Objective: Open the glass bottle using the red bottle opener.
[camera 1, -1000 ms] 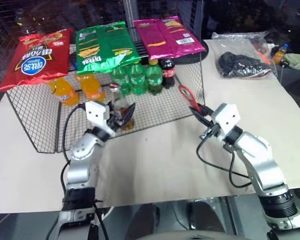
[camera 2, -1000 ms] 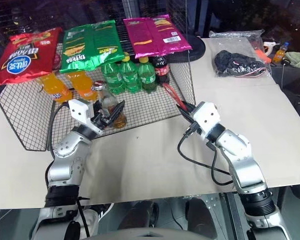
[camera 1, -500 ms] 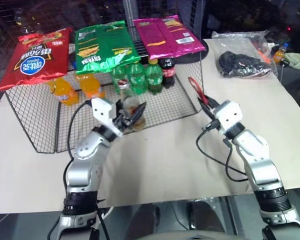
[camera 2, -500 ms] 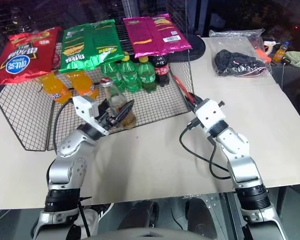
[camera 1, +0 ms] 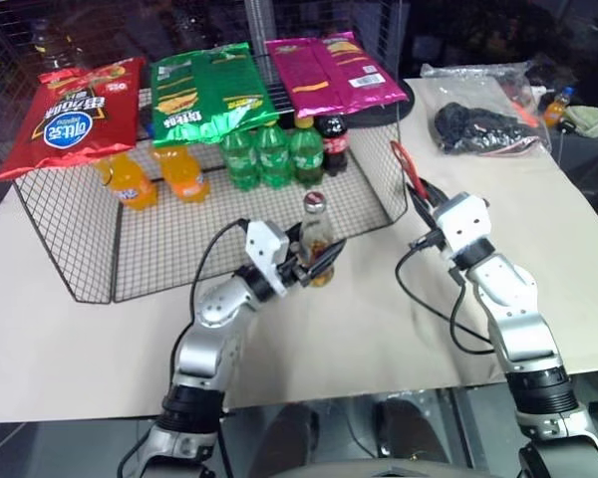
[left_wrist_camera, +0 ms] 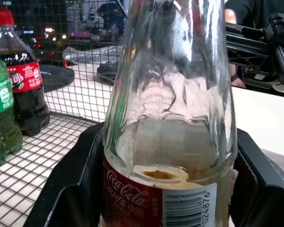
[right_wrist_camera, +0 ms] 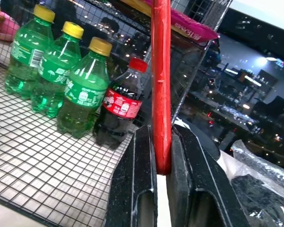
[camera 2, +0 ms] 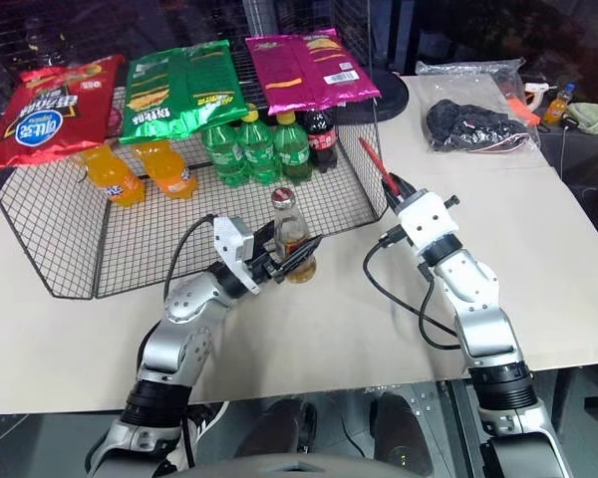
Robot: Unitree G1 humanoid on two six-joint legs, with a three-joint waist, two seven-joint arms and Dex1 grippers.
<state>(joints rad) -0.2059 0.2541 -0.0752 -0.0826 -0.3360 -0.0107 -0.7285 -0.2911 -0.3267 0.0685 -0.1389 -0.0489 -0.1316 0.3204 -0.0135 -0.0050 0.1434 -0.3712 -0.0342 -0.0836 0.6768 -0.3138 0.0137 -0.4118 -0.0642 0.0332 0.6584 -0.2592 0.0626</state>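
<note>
The glass bottle (camera 1: 316,237) stands upright with its metal cap (camera 1: 314,199) on, just in front of the wire rack, near the table's middle. My left gripper (camera 1: 317,265) is shut on its lower body, one black finger (left_wrist_camera: 68,189) on each side of the red-and-white label (left_wrist_camera: 132,198). To its right, my right gripper (camera 1: 417,193) is shut on the red bottle opener (camera 1: 403,164), which sticks up and away from the fingers (right_wrist_camera: 143,189). The opener (right_wrist_camera: 161,71) is about a hand's width right of the bottle and apart from it.
A wire rack (camera 1: 70,229) holds green soda bottles (camera 1: 271,151), a dark cola bottle (camera 1: 335,142) and orange bottles (camera 1: 184,174). Chip bags (camera 1: 209,90) lie on top. A plastic bag with dark contents (camera 1: 483,124) lies at the back right of the beige table (camera 1: 379,329).
My left gripper has carried the glass bottle to the right, from the rack's front toward the table's middle. My right gripper shifted slightly right, and the opener now stands more upright.
</note>
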